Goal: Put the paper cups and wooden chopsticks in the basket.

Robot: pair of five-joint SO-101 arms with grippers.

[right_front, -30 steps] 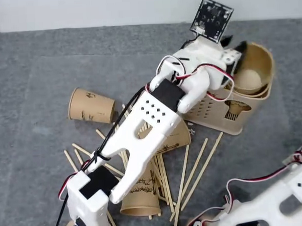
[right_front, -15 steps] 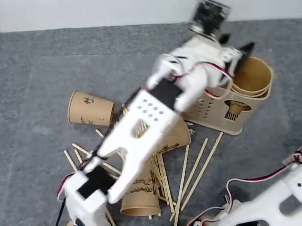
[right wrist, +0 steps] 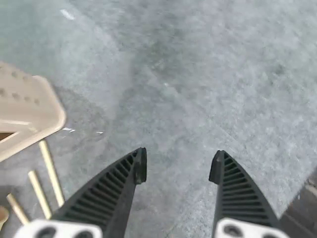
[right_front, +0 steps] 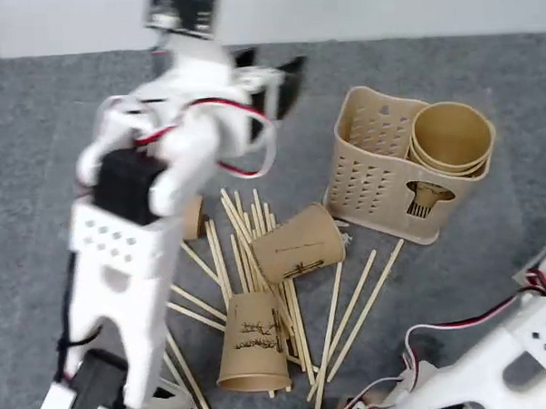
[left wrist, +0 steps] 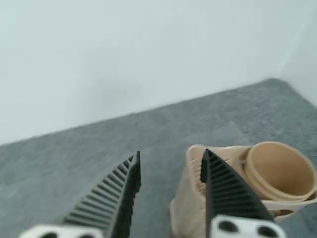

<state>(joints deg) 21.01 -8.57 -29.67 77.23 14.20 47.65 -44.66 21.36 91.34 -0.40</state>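
The tan slotted basket stands at the right with paper cups stacked inside one end. One paper cup lies on its side in the middle, and another lies nearer the front. A third cup peeks out from behind the left arm. Wooden chopsticks lie scattered around them. My left gripper hangs open and empty, high and left of the basket. In the left wrist view the basket and its cups lie mostly to the right. My right gripper is open over bare carpet.
Grey carpet covers the table. The right arm is at the front right corner. In the right wrist view, a basket corner and a few chopstick ends lie beside the right gripper. A white wall runs along the back.
The left arm has swung from over the basket to the left and up, its gripper open and empty. It now covers most of the cup at the left. The right arm has moved slightly.
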